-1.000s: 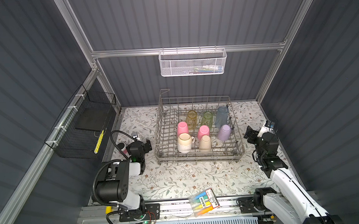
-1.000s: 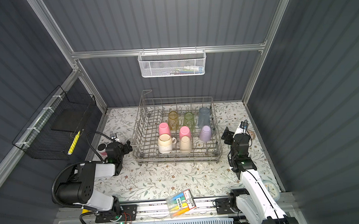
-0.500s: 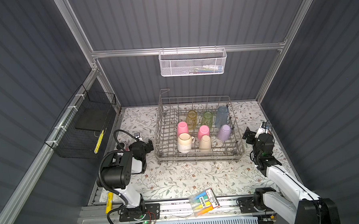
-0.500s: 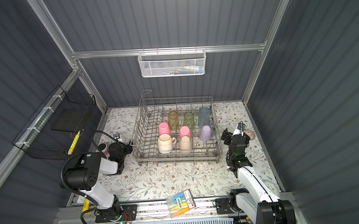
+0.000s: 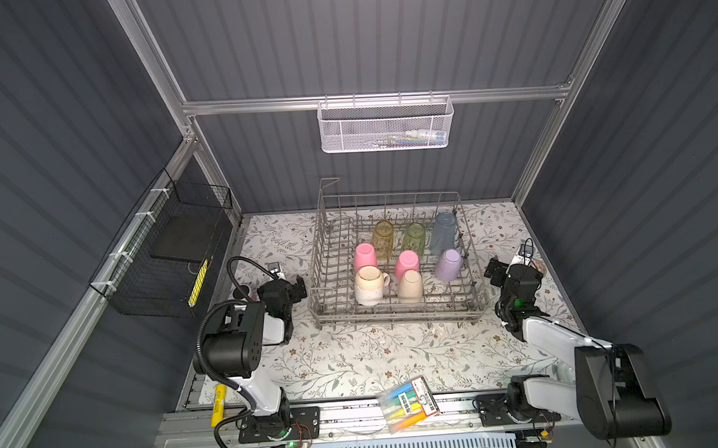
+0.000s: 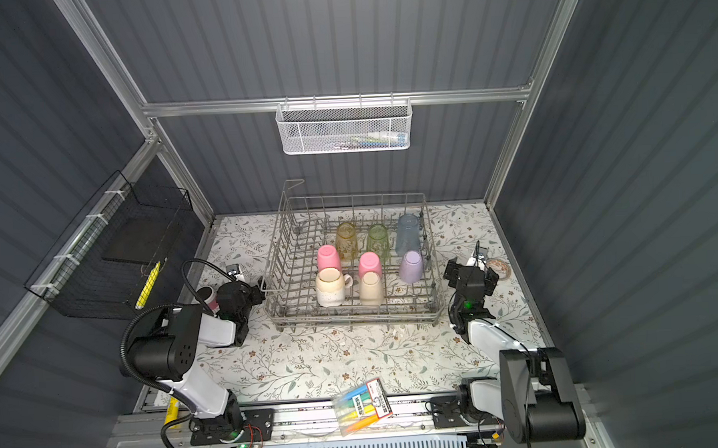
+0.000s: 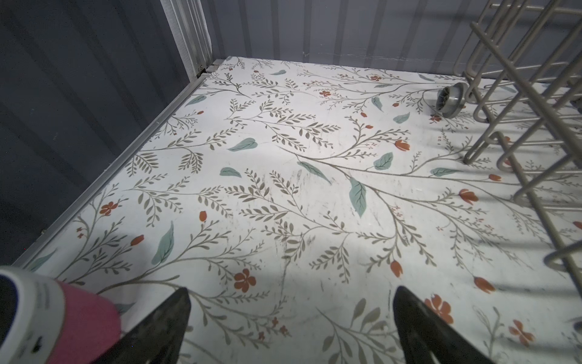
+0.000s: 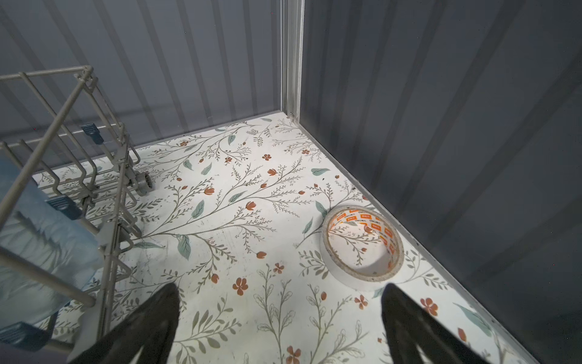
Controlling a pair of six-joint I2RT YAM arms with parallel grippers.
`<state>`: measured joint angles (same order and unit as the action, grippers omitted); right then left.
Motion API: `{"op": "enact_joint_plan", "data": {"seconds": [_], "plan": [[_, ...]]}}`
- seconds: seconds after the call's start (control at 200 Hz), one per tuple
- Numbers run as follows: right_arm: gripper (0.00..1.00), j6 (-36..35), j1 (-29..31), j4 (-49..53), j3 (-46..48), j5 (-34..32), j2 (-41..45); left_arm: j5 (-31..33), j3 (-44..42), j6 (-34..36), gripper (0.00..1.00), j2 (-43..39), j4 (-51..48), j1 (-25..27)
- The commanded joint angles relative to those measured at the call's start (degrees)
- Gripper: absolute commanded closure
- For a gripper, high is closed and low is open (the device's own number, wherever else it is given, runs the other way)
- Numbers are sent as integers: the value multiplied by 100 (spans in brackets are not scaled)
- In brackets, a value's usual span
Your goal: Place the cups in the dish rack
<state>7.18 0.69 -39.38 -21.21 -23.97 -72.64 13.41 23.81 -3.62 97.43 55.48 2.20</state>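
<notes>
The grey wire dish rack (image 5: 394, 315) (image 6: 355, 318) stands at the back middle of the table. Several cups sit upside down in it: amber (image 5: 382, 234), green (image 5: 415, 235) and clear-blue (image 5: 444, 231) at the back. In front of them are two pink (image 5: 365, 256) (image 5: 407, 263), lilac (image 5: 448, 265), the cream mug (image 5: 368, 285) and beige (image 5: 410, 286). My left gripper (image 5: 283, 284) (image 7: 291, 302) hangs open and empty just left of the rack. The right gripper (image 5: 515, 270) (image 8: 280, 299) is open and empty just right of it. The rack's wires (image 7: 519, 94) (image 8: 63, 126) edge both wrist views.
A short pink pot (image 7: 78, 318) (image 6: 208, 296) stands beside the left gripper. A tape roll (image 8: 362, 249) (image 6: 497, 265) lies by the right wall. A marker pack (image 5: 407, 404) rests on the front rail. A white mesh basket (image 5: 386, 124) and a black wire basket (image 5: 163, 250) hang on the walls.
The right gripper has come lower while the left has hardly moved beside the rack. The cups have not moved.
</notes>
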Motion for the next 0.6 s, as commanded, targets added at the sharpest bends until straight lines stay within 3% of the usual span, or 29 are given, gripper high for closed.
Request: {"op": "enact_joint_plan", "data": {"seconds": [0.0, 0.225, 0.29, 0.375, 0.595], "plan": [[1, -102, -25, -555, 48, 140, -198, 36, 130, 116, 0, 49, -29, 29], [1, -186, -22, -1326, 180, 202, -765, 47, 121, 116, 0, 48, -29, 31], [1, -156, -16, -887, 49, 291, -682, 47, 119, 116, 0, 48, -28, 35], [1, -264, -16, -1246, 120, 449, -803, 46, 124, 115, 0, 48, -32, 35], [1, -287, -47, -936, -65, 707, -878, 44, 119, 116, 0, 48, -20, 35]]}}
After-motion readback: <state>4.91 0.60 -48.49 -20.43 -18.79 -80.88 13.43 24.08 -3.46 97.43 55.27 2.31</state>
